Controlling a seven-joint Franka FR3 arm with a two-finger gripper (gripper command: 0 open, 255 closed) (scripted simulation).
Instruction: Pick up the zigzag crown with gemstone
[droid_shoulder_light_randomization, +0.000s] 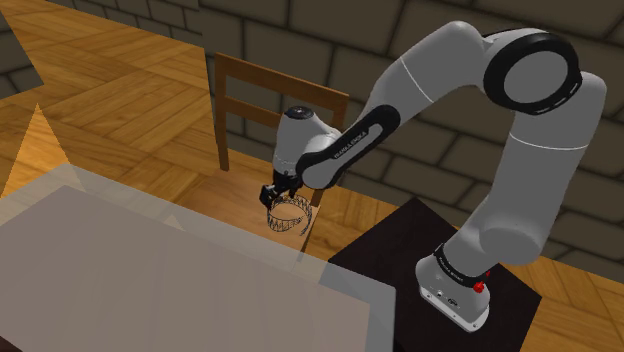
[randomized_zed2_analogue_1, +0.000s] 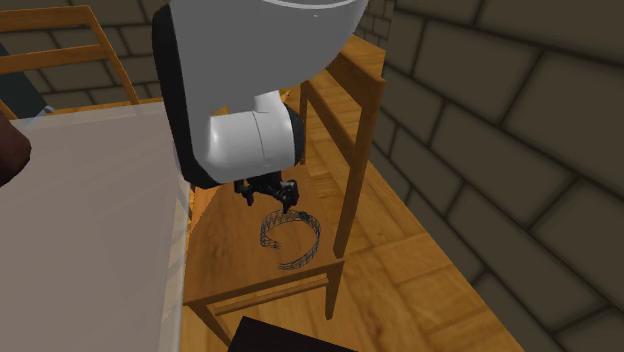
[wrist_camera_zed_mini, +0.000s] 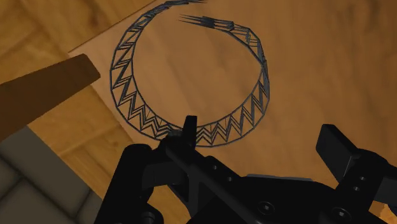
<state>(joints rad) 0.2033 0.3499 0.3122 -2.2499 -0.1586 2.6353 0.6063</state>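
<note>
Wrist view | crown (wrist_camera_zed_mini: 229, 124) flat on chair seat (wrist_camera_zed_mini: 191, 70) — gap away from tool (wrist_camera_zed_mini: 262, 130) | tool spread

Wooden chair (randomized_zed2_analogue_1: 225, 255) with a slatted back, drawn up just beside a pale grey table (droid_shoulder_light_randomization: 120, 280); warm wood-plank floor (droid_shoulder_light_randomization: 110, 80) beneath both; grey stone-block wall (randomized_zed2_analogue_1: 500, 150) behind; dark brown shape (randomized_zed2_analogue_1: 10, 150) on the table, kind unclear

The gripper (randomized_zed2_analogue_1: 268, 199) has open room above the chair seat (randomized_zed2_analogue_1: 225, 265). The chair back (randomized_zed2_analogue_1: 357, 160) flanks one side, the worktop (randomized_zed2_analogue_1: 90, 220) edge the other.
</note>
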